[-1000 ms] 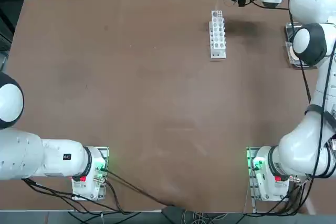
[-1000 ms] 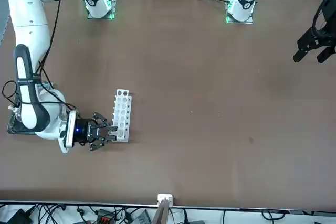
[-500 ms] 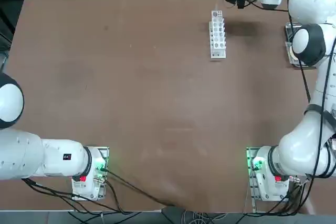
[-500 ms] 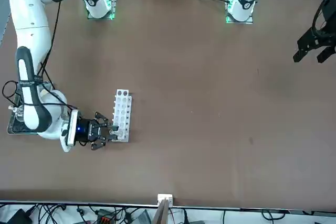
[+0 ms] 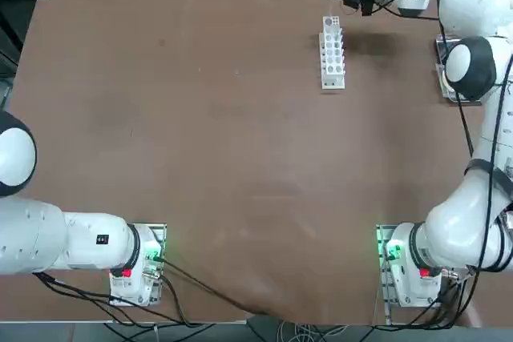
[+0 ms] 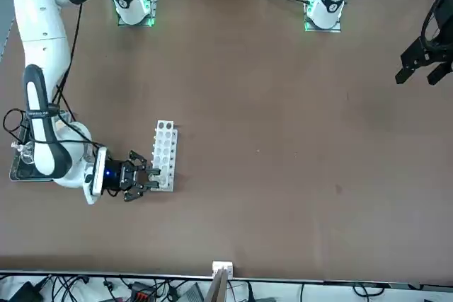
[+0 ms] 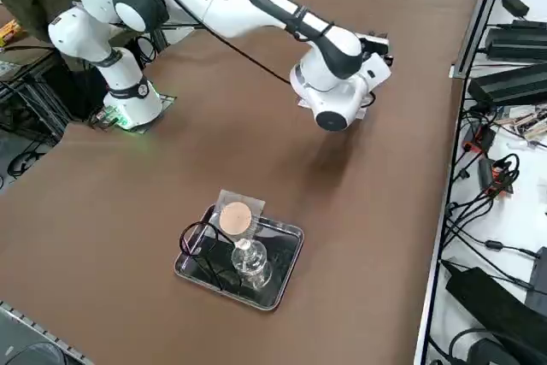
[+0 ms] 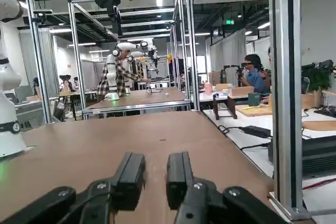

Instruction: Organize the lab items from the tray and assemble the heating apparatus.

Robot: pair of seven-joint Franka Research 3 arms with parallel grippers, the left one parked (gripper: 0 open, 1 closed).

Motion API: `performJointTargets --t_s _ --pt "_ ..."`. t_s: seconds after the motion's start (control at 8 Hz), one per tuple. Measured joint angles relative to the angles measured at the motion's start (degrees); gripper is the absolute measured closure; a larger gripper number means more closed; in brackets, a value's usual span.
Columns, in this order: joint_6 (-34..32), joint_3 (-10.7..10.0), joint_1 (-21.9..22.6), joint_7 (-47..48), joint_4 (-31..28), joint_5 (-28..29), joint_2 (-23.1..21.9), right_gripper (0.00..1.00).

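Brown table (image 5: 240, 158). The tray (image 7: 282, 278) is seen at the right edge, holding the glass burner (image 7: 249, 262), wire tripod (image 7: 198, 241) and mesh square (image 7: 237, 215). The right gripper (image 6: 146, 179) is held level at the far end of the white rack (image 6: 165, 155), fingers (image 8: 129, 174) slightly apart, nothing gripped.

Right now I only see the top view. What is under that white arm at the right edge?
Observer: A metal tray holding a glass burner, a wire tripod and a mesh.
Operator: Is the black end effector at the top carrying anything?
Observer: No. The wrist view shows the right end effector with its fingers slightly apart and nothing between them.
Operator: Is it touching the white rack?
Observer: The front view shows it lying level beside one end of the rack; I cannot tell whether they touch.
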Motion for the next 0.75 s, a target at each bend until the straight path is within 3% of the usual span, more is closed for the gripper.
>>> performJointTargets --t_s 0.12,0.25,0.62,0.75 --pt "-0.1 0.0 -0.1 -0.1 0.0 0.0 0.2 0.67" --pt "-0.2 0.0 -0.1 0.1 -0.2 0.7 0.4 0.56" --pt "-1.9 0.0 -0.1 0.8 -1.2 4.6 1.5 0.04" --pt "-1.8 -0.4 -0.2 2.3 -0.9 4.5 1.3 0.00"
